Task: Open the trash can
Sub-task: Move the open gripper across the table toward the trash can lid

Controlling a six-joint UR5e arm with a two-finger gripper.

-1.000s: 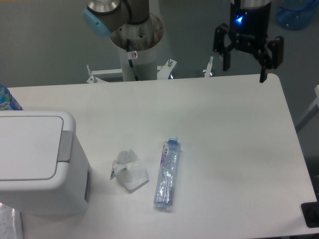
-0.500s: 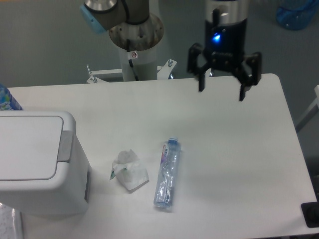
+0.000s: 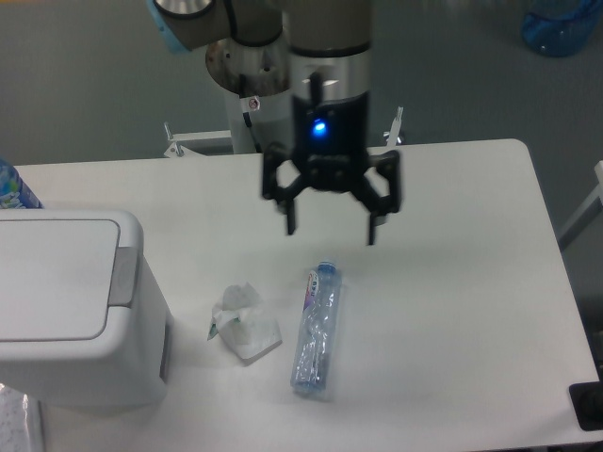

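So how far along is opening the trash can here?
Nothing is done yet: the trash can has its lid flat and shut. In hand: the gripper hangs open above the table, right of the can. Left: reaching the grey push tab and pressing it.

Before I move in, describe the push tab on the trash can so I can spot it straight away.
Find the large white plastic boxy trash can at the table's left edge, the biggest item in view. On its top, just right of the flat inset lid, sits the grey rectangular push tab. It is a narrow darker strip, the only grey part on the white bin.
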